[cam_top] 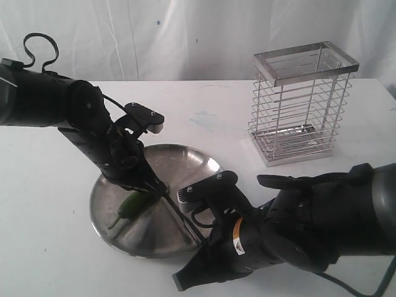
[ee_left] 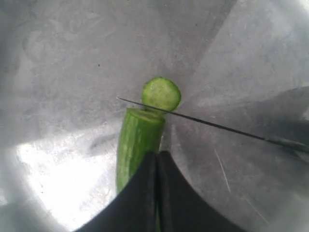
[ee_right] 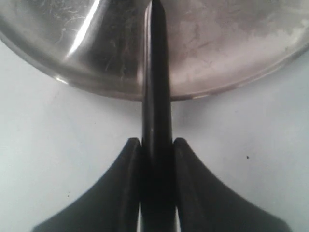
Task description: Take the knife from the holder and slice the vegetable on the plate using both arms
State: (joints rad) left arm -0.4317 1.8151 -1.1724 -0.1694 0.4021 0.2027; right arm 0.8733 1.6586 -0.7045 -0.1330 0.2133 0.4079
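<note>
The green vegetable [ee_left: 137, 145] lies on the steel plate [cam_top: 192, 162], with a round cut slice [ee_left: 161, 93] lying just past its cut end. My left gripper [ee_left: 158, 153] is shut, its tips resting on top of the vegetable; in the exterior view the left gripper [cam_top: 148, 185] is low over the plate's middle. The black knife [ee_right: 157, 72] is held by its handle in my right gripper [ee_right: 157, 142], which is shut on it just off the plate's near rim. Its thin blade [ee_left: 212, 125] stands edge-down between the slice and the vegetable's cut end. The wire holder [cam_top: 303, 105] stands at the back right.
The white table [cam_top: 49, 260] surrounds the plate. The right arm's bulk [cam_top: 309, 223] fills the near right corner, in front of the holder. A white cloth backdrop [cam_top: 185, 37] hangs behind the table.
</note>
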